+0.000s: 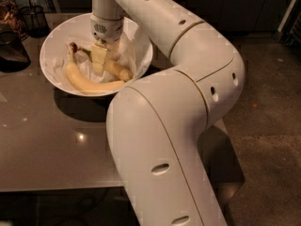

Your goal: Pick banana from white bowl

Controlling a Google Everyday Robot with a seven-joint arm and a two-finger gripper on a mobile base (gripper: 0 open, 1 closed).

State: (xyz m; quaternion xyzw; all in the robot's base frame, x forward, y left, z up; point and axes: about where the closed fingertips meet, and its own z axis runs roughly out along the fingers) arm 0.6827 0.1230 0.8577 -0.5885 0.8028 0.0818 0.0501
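The white bowl (56, 41), lined with crumpled white paper, stands on the dark table at the upper left. Two bananas lie in it. The banana (120, 71), deeper yellow and fairly straight, lies right of centre. A paler, curved banana (84, 83) with a dark brown stem lies along the bowl's front. My gripper (100, 60) reaches down into the bowl from above and sits over the middle of the deeper-yellow banana, covering that part of it.
My white arm (188, 79) bends across the right half of the view and hides the table there. Dark wire-mesh cups (33, 15) and a dark object (11, 51) stand at the far left behind the bowl. The table's front edge (56, 188) runs below.
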